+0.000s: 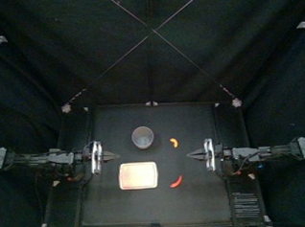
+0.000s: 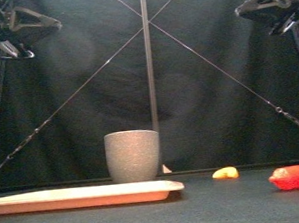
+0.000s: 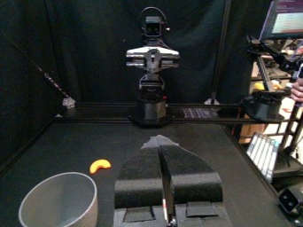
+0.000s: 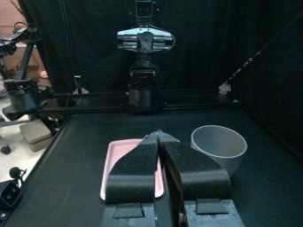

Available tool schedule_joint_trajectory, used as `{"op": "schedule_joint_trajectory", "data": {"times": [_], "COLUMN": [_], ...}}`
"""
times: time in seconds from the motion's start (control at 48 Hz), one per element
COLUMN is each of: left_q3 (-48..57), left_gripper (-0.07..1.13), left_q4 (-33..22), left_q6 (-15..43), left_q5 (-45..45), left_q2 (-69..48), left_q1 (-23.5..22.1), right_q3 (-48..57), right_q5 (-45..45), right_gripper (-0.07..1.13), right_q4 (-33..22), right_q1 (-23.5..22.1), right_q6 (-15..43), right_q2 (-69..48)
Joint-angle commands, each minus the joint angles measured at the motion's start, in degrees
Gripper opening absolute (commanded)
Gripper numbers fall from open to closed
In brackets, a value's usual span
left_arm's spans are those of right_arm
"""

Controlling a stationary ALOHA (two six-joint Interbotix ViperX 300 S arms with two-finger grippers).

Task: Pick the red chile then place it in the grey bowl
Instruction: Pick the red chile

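**A:** Where is the red chile?

**B:** The red chile [image 1: 179, 181] lies on the black table [image 1: 109, 209], in the near half and a little right of the middle. It is just to the right of the pink tray [image 1: 139, 175], level with the tray's near end and apart from it. Nothing touches it.

**A:** And the grey cup?

**B:** The grey cup [image 2: 133, 155] stands upright farther back, beyond the tray and slightly left of the chile's line. The two are well apart. A small orange toy [image 1: 173, 142] lies just to the right of the cup, on the far side of the chile. From the front it shows between the cup and the chile.

**A:** What is the left gripper doing?

**B:** The left gripper [image 3: 164, 142] sits at the left side of the table, pointing toward the middle. Its jaws are pressed together with nothing between them. Its wrist view shows the cup and the orange toy ahead of it.

**A:** And the right gripper?

**B:** The right gripper [image 4: 164, 136] is opposite it at the right side, also pointing inward. Its jaws are closed tight and hold nothing. In the top view it lies to the right of the chile and a little farther back. The front view shows both arms high up at the upper corners, well above everything on the table. The right wrist view shows the tray and the cup past the jaws, but the chile does not appear there.
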Motion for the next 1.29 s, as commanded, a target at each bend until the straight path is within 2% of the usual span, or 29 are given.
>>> {"op": "schedule_joint_trajectory", "data": {"times": [0.021, 0.125, 0.25, 0.458, 0.542, 0.688, 1.0, 1.062, 1.292], "left_q3": [-0.6, -0.4, -0.1, 0.3, 0.4, 0.7, 1.0, 1.1, 1.1], "left_gripper": [-0.06, -0.05, -0.03, -0.03, -0.03, -0.03, -0.03, -0.03, -0.03], "left_q4": [0.1, 0.1, 0.2, 0.2, 0.3, 0.3, 0.3, 0.3, 0.4], "left_q6": [0.2, 0.1, 0.2, 0.3, 0.3, 0.3, 0.3, 0.3, 0.3], "left_q5": [-0.3, -0.2, 0.5, 2.2, 2.5, 2.5, 2.5, 2.5, 2.5], "left_q2": [-0.3, -0.8, -1.7, -2.8, -2.9, -2.9, -2.9, -2.9, -2.9], "left_q1": [1.1, 1.2, 1.2, 1.5, 1.8, 2.3, 2.8, 2.8, 2.9], "right_q3": [-1.3, -3.1, -6.3, -10.8, -11.7, -12.4, -15.2, -15.9, -18.5], "right_q5": [-0.1, 0.3, 5.4, 16.4, 18.5, 18.9, 19.1, 19.4, 25.0], "right_gripper": [-0.01, 0.02, 0.04, 0.06, 0.11, 0.34, 1.03, 1.06, 1.04], "right_q4": [0.4, 2.0, 2.4, 2.0, 2.4, 5.9, 7.4, 7.2, 4.6], "right_q1": [-0.2, -0.3, 1.2, 9.8, 12.4, 14.4, 15.1, 15.0, 15.1], "right_q6": [1.0, 3.1, 6.0, 7.0, 7.2, 7.1, 7.0, 6.9, 7.0], "right_q2": [1.8, 4.4, 10.2, 20.3, 23.6, 29.4, 42.2, 44.2, 49.4]}}
